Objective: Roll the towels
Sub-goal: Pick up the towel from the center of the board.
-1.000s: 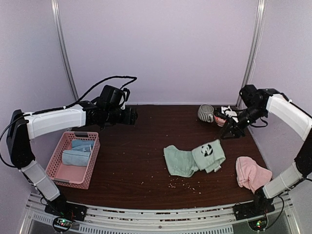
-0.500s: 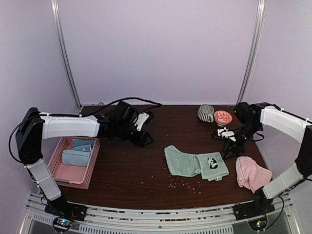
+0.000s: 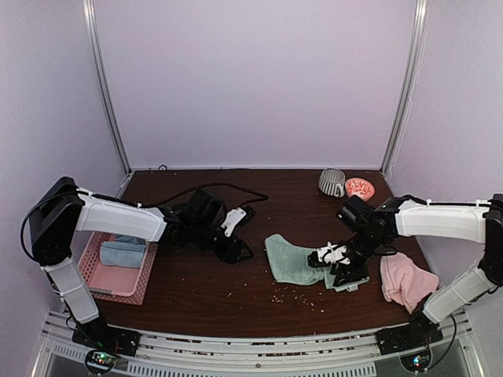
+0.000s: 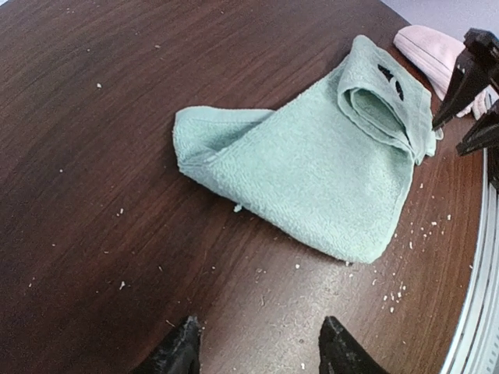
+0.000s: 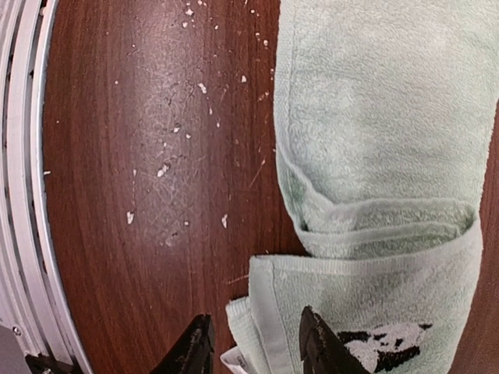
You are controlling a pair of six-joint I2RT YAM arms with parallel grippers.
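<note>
The mint green towel (image 3: pixel 291 261) lies crumpled mid-table, its right end folded over with a black panda print (image 5: pixel 383 340). My right gripper (image 3: pixel 343 275) is low over that folded end, open, and the towel's corner (image 5: pixel 257 323) lies between its fingers without being pinched. My left gripper (image 3: pixel 238 253) hovers open over bare wood just left of the mint towel (image 4: pixel 312 164), with nothing between its fingers (image 4: pixel 184 349). The pink towel (image 3: pixel 407 280) sits bunched at the right, beside the right arm, and shows in the left wrist view's corner (image 4: pixel 431 48).
A pink basket (image 3: pixel 94 271) with pale blue cloths (image 3: pixel 123 253) stands at the left. A striped mug (image 3: pixel 332 182) and a red bowl (image 3: pixel 360 188) sit at the back right. Crumbs dot the wood in front of the mint towel (image 5: pixel 382 117).
Both arms swung from the back of the table down to the mint towel, the left to its left end, the right onto its folded right end. That end now lies flatter.
</note>
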